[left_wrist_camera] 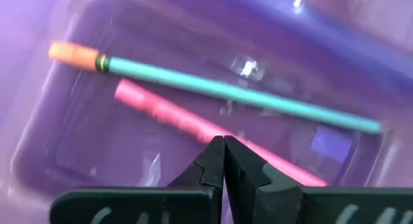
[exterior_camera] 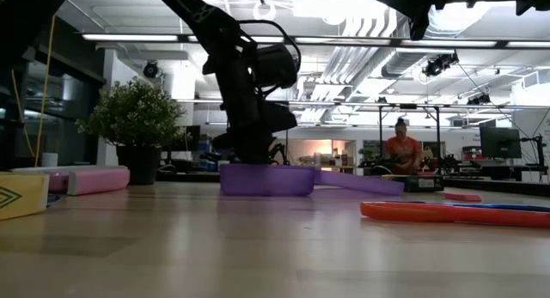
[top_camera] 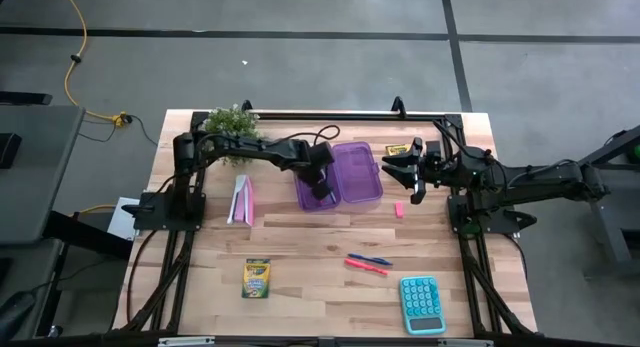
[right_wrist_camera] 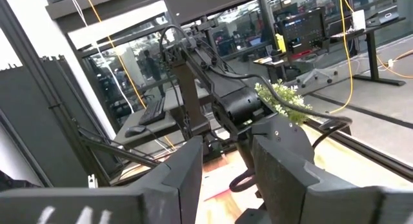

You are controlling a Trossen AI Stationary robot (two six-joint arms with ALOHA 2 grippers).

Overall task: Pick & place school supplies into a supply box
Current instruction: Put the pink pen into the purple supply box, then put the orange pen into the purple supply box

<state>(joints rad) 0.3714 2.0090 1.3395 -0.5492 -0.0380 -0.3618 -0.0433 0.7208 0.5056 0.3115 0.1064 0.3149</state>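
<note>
Left hand: fingers pressed together, empty, inside translucent purple hinged plastic supply box mid-bench, over slim pink marker and teal pencil; likely light, stiff, best pinched mid-shaft. Right hand: parted, empty, held high, right of box. Wooden plank bench; workshop beyond.
</note>
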